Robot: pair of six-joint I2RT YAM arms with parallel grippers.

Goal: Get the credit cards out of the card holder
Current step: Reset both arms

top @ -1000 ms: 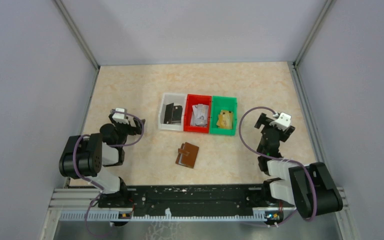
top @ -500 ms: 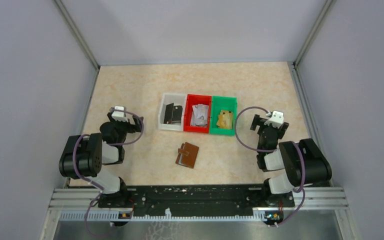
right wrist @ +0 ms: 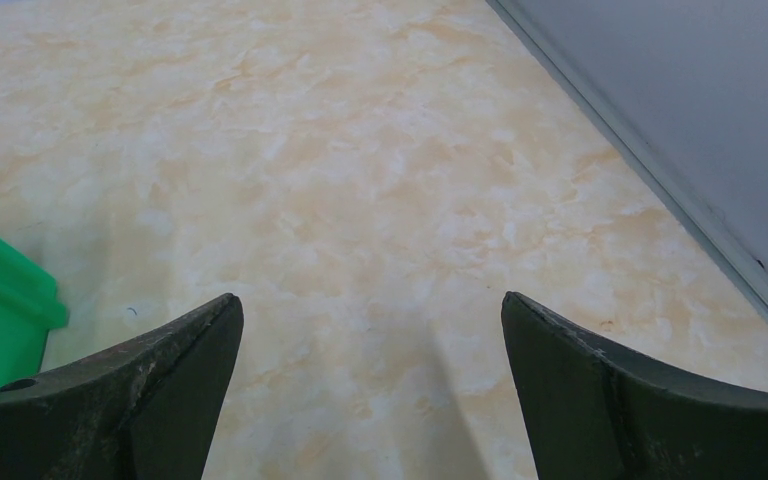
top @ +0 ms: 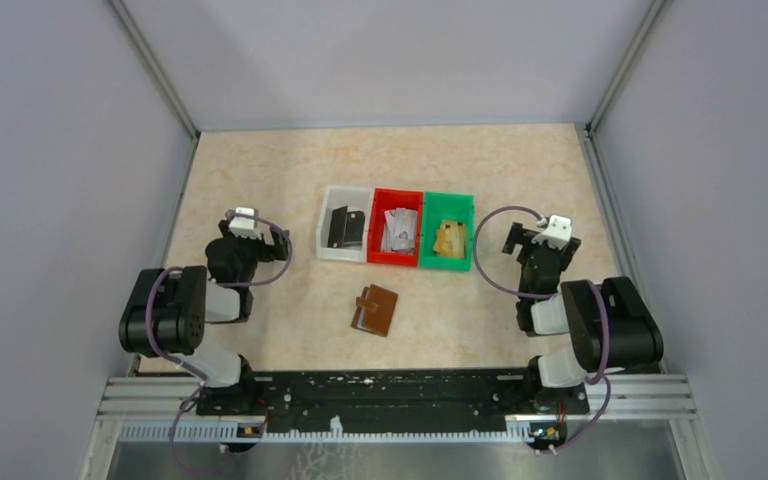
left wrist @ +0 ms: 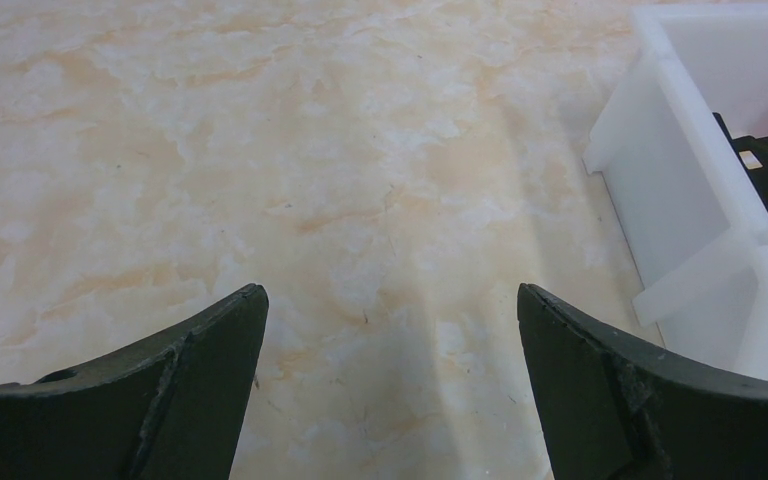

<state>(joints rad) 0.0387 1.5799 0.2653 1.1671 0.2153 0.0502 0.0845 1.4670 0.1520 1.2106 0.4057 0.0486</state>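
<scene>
nearest you, the card holder (top: 375, 310) lay on the table (top: 260, 170), apparently folded, well apart from both arms. the left end effector (left wrist: 390, 300) and right end effector (right wrist: 370, 300) were spread, holding nothing. beyond, credit cards (top: 398, 232) sat in the three bins (top: 400, 262). risk: you may accept the holder as emptied unverified. its sleeves were hidden, so a card could remain inside.
</scene>
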